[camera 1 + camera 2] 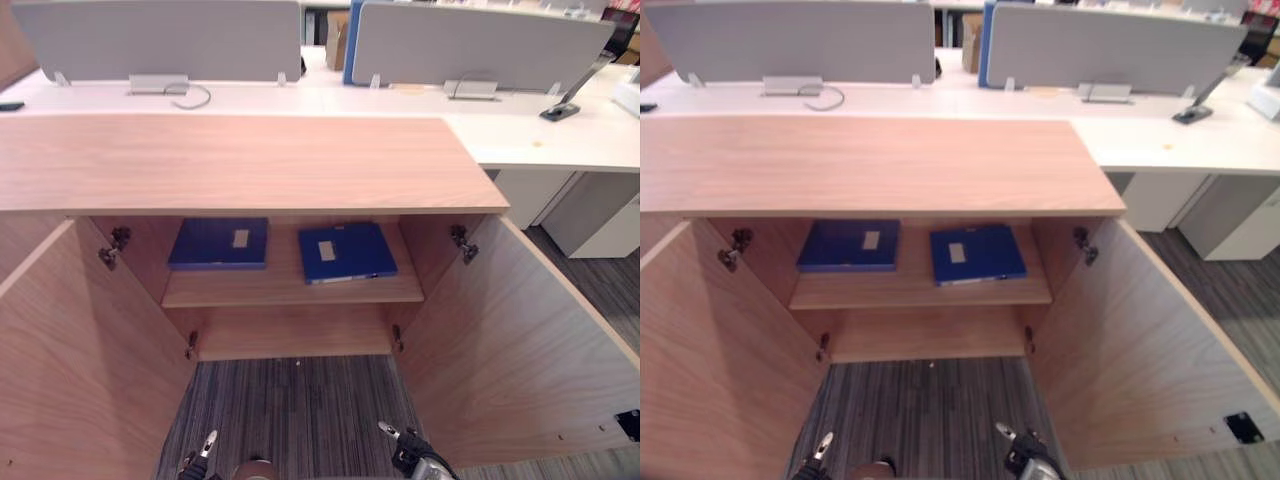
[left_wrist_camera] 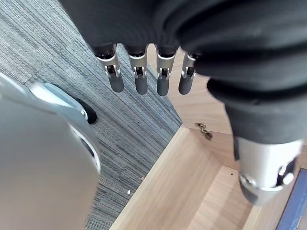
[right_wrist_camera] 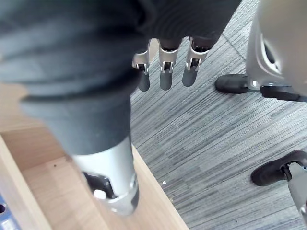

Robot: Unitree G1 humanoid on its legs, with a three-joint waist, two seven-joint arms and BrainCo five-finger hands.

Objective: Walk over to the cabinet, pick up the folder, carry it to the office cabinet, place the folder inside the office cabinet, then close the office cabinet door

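Striped grey carpet (image 1: 290, 400) is running up to the office cabinet (image 1: 240, 160), and you're standing square before it, both doors standing wide: left door (image 1: 70, 380), right door (image 1: 510, 350). Two blue folders are lying flat on the shelf (image 1: 290, 288), left folder (image 1: 220, 243) and right folder (image 1: 345, 251), side by side and apart; which one is yours, I cannot tell. Your left hand (image 2: 140, 79) and right hand (image 3: 164, 72) are hanging low over the carpet, fingers straight and slack, carrying nothing. By my read you're sitting at the closing step: next you're needing a hand behind each door, pushing it inward.
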